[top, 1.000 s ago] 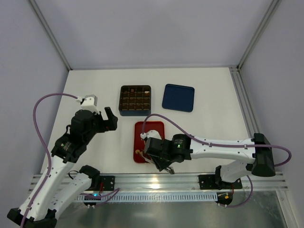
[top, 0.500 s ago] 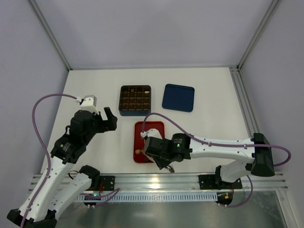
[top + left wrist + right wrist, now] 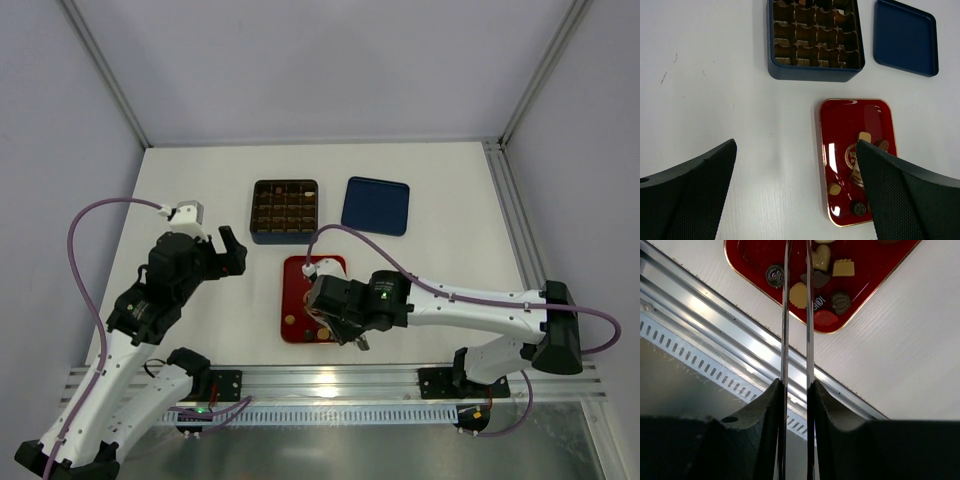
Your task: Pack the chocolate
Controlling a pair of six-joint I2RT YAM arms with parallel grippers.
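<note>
1. Several chocolates (image 3: 865, 136) are lying loose in the red tray (image 3: 840, 115), which is sitting by the desk's near edge, its long side running toward the far edge.
2. Directly above that tray the right arm (image 3: 450, 300) is hanging, its jaws standing narrow and framing a cream scalloped piece (image 3: 799, 295). Their tips are running out of view, so I cannot tell whether they are gripping anything.
3. Off toward the left edge the left arm (image 3: 160, 290) is hovering, jaws wide and empty, so the right arm is sitting nearer.
4. Beyond the tray's far end, the blue grid box (image 3: 810, 74) is waiting.

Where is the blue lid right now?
In the top view, the blue lid lies flat just right of the open box, beyond the red tray.
</note>
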